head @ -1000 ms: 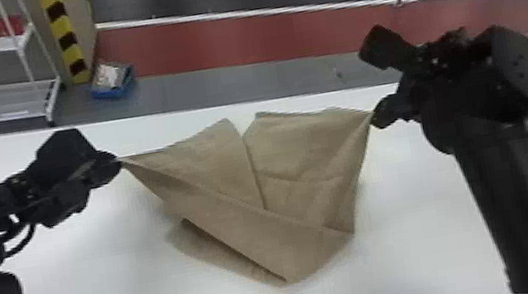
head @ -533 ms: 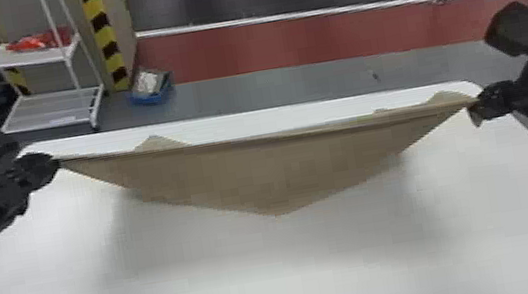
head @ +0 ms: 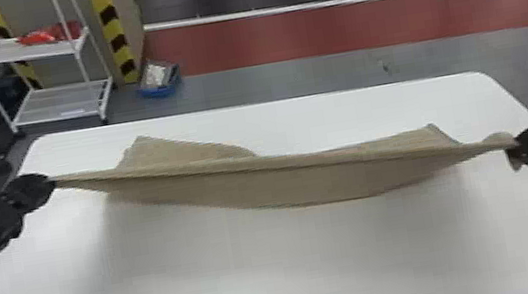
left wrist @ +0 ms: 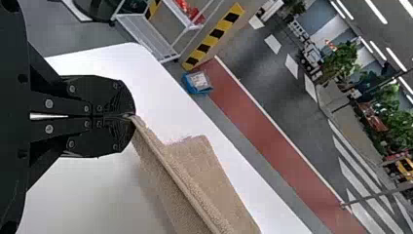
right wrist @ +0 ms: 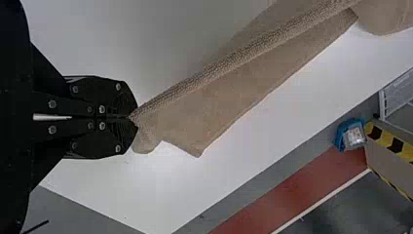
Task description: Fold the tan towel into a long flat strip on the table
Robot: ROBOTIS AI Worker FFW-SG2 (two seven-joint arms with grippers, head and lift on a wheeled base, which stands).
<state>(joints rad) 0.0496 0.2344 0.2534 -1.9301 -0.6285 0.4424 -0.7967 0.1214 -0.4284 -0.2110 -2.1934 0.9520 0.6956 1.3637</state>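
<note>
Across the middle and bottom of the head view spread a white table (head: 269, 280) with rounded far corners. At upper left stood a white shelf rack (head: 61, 104) with something red (head: 50, 35) on its upper level, beside a yellow-and-black striped post (head: 111, 26). Just right of the rack, a blue bin (head: 160, 91) sat on the gray floor (head: 268, 82), and a red floor band (head: 310, 32) ran to the right edge.

At middle left, the left gripper (head: 52, 182) was closed on one end of the tan towel (head: 284, 184); at middle right, the right gripper (head: 517, 145) was closed on the other, a small bit of cloth poking out beside its tips. Between them the towel stretched taut across the center above the table, doubled over along its pulled edge, with flaps showing above that line at center left and center right.
</note>
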